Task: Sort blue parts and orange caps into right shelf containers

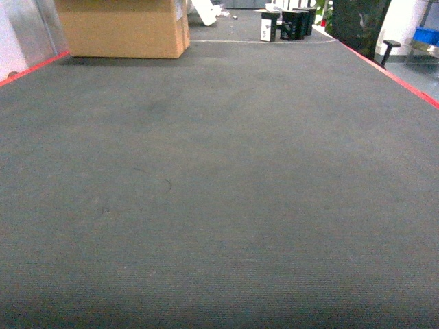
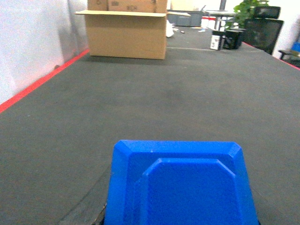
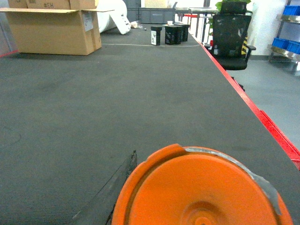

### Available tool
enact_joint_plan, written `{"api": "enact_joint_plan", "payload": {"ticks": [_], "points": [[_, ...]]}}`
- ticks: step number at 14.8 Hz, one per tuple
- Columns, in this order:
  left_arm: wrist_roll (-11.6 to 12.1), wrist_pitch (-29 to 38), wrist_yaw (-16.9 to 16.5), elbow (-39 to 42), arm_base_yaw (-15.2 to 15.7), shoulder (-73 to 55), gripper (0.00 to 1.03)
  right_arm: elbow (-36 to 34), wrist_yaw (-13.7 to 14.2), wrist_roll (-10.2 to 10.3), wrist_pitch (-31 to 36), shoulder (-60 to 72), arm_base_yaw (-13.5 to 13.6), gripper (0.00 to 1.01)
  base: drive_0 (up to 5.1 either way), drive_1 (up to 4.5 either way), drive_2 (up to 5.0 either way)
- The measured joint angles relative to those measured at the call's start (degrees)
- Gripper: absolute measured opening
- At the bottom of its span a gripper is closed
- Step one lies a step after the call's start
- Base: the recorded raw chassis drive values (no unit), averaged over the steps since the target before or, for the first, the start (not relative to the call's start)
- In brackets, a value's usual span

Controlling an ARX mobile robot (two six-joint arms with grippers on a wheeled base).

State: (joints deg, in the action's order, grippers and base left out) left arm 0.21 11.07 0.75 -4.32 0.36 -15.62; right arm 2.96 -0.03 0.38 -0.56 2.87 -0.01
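Evidently both arms are carrying cargo while the base faces an open stretch of dark grey carpet (image 1: 219,205). A blue part (image 2: 180,187) fills the bottom of the left wrist view, so close to the lens that it seems held in the left gripper; the jaws themselves show only faintly at its sides, but they stand a little less than half open. Likewise an orange cap (image 3: 201,192), seen end-on, fills the bottom of the right wrist view, presumably carried by the right gripper, whose jaws are out of sight. Held high and forward like this, each piece looks ready for transport rather than release.

No shelf or container for them shows ahead in the head view; only a glimpse of blue bins (image 3: 287,44) on a rack appears at the far right of the head and right wrist views, beyond the red floor line (image 3: 262,117). A cardboard box (image 1: 123,27) stands at the carpet's far left corner, black packages (image 1: 291,24) at its far edge, and an office chair (image 3: 229,42) near the right border. Nothing blocks the carpet between.
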Motion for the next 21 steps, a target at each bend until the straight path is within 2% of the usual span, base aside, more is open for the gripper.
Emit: {"api": "enact_joint_plan", "payload": {"ticks": [5, 6, 7, 8, 10, 21], "points": [[0.0, -2.7, -0.7, 2.0, -0.4, 4.7, 0.42, -2.2, 0.0, 0.0, 0.6, -2.5, 0.0, 0.44, 0.0, 0.00, 0.0], [0.0, -4.4, -0.7, 2.8, -0.4, 7.3, 0.42, -2.2, 0.0, 0.0, 0.2, -2.6, 0.0, 0.44, 0.0, 0.00, 0.0], [0.0, -11.9, -0.9, 3.7, -0.4, 12.9, 0.42, -2.2, 0.0, 0.0, 0.2, -2.6, 0.0, 0.44, 0.0, 0.00, 0.0], [0.0, -10.4, -0.7, 3.6, -0.4, 15.0, 0.42, -2.2, 0.0, 0.0, 0.2, -2.6, 0.0, 0.44, 0.0, 0.00, 0.0], [0.0, -12.1, -0.7, 3.7, -0.4, 15.0, 0.42, -2.2, 0.0, 0.0, 0.3, -2.6, 0.0, 0.44, 0.0, 0.00, 0.0], [0.0, -11.5, -0.6, 3.7, -0.3, 15.0, 0.42, -2.2, 0.0, 0.0, 0.2, -2.6, 0.0, 0.44, -0.3, -0.29, -0.3]]}}
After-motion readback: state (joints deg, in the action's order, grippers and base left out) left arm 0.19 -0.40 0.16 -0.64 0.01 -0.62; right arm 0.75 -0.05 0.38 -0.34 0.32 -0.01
